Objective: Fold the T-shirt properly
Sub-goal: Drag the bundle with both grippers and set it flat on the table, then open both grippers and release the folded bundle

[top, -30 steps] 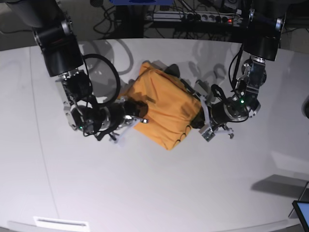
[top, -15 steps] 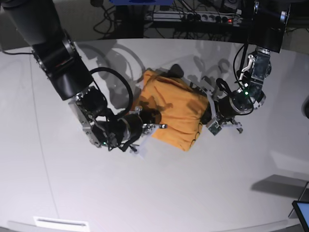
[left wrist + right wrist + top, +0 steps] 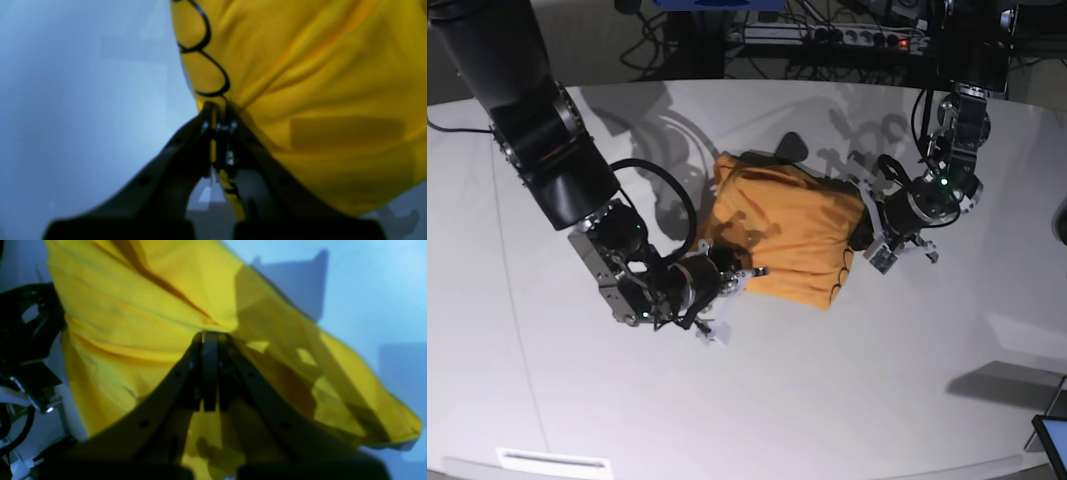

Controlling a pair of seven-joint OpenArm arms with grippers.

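The T-shirt (image 3: 782, 240) lies bunched toward the middle of the white table (image 3: 757, 400), somewhat nearer its far edge, with one arm at each side of it. Beyond the far edge a power strip (image 3: 847, 38) and loose cables (image 3: 652, 45) sit in shadow. A dark screen corner (image 3: 1052, 440) shows at the table's near right corner, and a pale label strip (image 3: 552, 461) lies along the near edge toward the left. No other item rests on the table beside the cloth; the arms' shadows fall across the far half.

The right arm (image 3: 547, 150) reaches in from the far left, elbow bent, its wrist lying low and turned toward the cloth. The right gripper (image 3: 209, 340) has its jaws pressed together on a fold of the T-shirt (image 3: 140, 326), the fabric gathering into creases at the tips. A black cable (image 3: 662, 185) loops beside this wrist, close to the cloth's left edge.

The left arm (image 3: 962, 100) comes down from the far right edge, its wrist angled toward the cloth's right side. The left gripper (image 3: 217, 115) is clamped shut on the edge of the T-shirt (image 3: 317, 100), with a strip of yellow fabric visible between the jaws. Dark looping stitching (image 3: 203, 53) runs along that edge just above the tips.
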